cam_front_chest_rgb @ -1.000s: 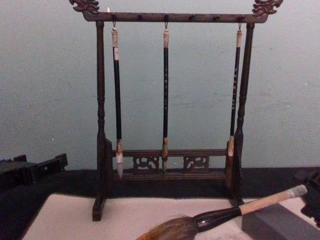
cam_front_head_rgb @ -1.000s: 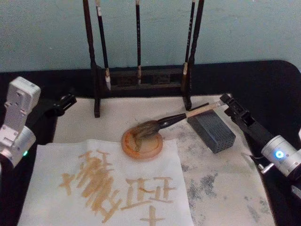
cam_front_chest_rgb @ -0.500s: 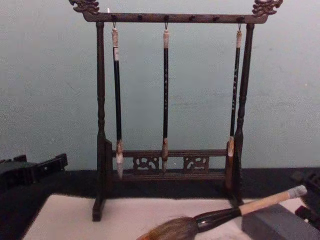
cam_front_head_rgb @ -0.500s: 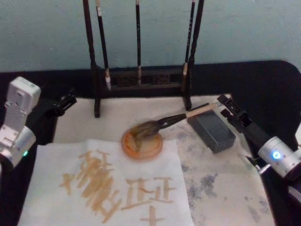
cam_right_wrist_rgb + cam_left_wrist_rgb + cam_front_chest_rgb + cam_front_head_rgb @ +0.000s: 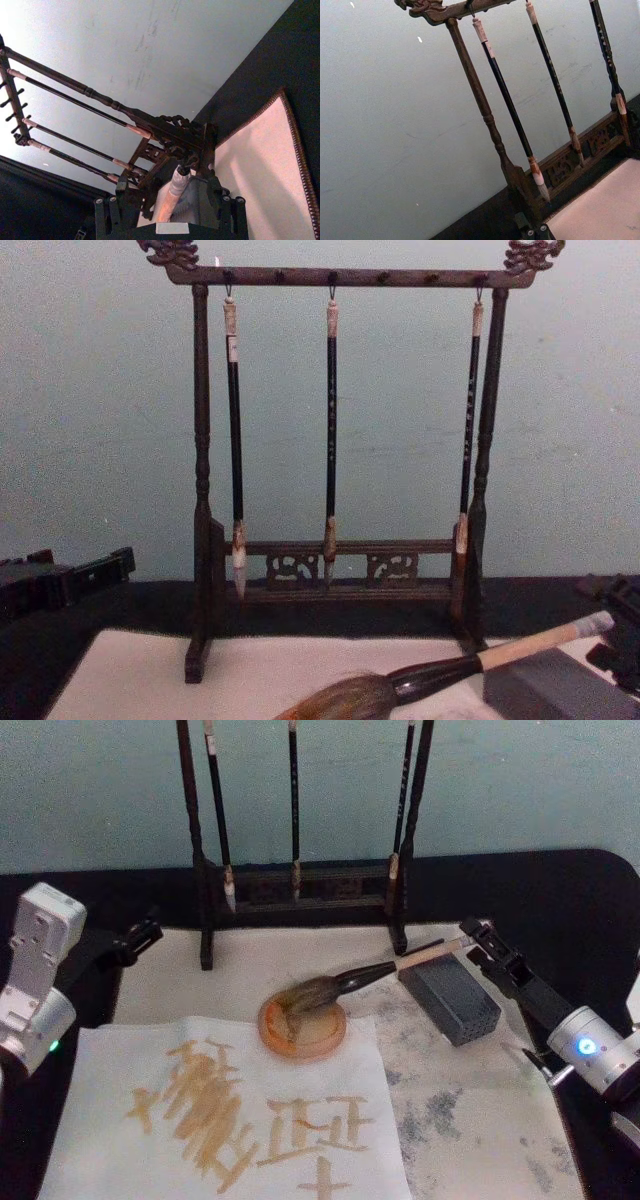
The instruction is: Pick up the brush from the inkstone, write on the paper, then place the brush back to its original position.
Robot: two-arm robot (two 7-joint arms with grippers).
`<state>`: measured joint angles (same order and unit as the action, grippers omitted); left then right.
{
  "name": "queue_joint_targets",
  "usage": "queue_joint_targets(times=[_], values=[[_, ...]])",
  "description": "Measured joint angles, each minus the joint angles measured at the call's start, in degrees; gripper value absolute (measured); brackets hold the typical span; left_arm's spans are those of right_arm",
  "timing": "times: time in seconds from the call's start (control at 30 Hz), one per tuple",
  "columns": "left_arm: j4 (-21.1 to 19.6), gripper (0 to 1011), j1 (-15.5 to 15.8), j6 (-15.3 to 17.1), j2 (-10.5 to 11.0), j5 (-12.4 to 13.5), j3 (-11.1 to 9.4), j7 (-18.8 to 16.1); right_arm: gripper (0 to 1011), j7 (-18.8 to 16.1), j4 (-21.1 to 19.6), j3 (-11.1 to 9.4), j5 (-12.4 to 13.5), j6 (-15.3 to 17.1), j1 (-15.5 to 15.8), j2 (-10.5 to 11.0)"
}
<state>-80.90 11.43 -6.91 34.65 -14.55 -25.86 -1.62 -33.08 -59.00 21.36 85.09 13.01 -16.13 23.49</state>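
black tabletop (image 5: 570,890) under paper (image 5: 120,1060), teal wall (image 5: 100,790) behind.

The brush (image 5: 370,971) has brown bristles, a black neck and a pale tan handle. Dark grey inkstone (image 5: 455,1002). Off-white paper (image 5: 110,1060) bears tan strokes; cream mat (image 5: 470,1110) is grey-smudged; black desk (image 5: 560,910).

Calligraphy practice corner: carved brush rack (image 5: 201,440), hanging brushes (image 5: 331,420), written paper (image 5: 100,1065), plain wall (image 5: 100,390).

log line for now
brush across inkstone and dish | right gripper open at handle end | left gripper parked left of rack | paper written
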Motion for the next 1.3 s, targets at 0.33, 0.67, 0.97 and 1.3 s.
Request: queue_joint_targets(times=[0.33, 0.67, 0.97, 1.3], values=[[0.0, 1002, 0.0, 0.0, 0.0, 0.0, 0.0, 0.0, 1006, 0.1, 0.0, -0.2, 0.0, 0.0, 0.0, 0.0], [0.0, 1002, 0.0, 0.0, 0.0, 0.0, 0.0, 0.0, 864, 0.1, 0.1, -0.2, 0.0, 0.0, 0.1, -0.1], [0.0, 1002, 0.0, 0.0, 0.0, 0.0, 0.0, 0.0, 591, 0.1, 0.1, -0.3, -0.1, 0.0, 0.1, -0.1], [0.0, 1002, 0.0, 0.0, 0.0, 0.0, 0.0, 0.0, 264, 0.1, 0.1, -0.3, -0.1, 0.0, 0.1, -0.1]])
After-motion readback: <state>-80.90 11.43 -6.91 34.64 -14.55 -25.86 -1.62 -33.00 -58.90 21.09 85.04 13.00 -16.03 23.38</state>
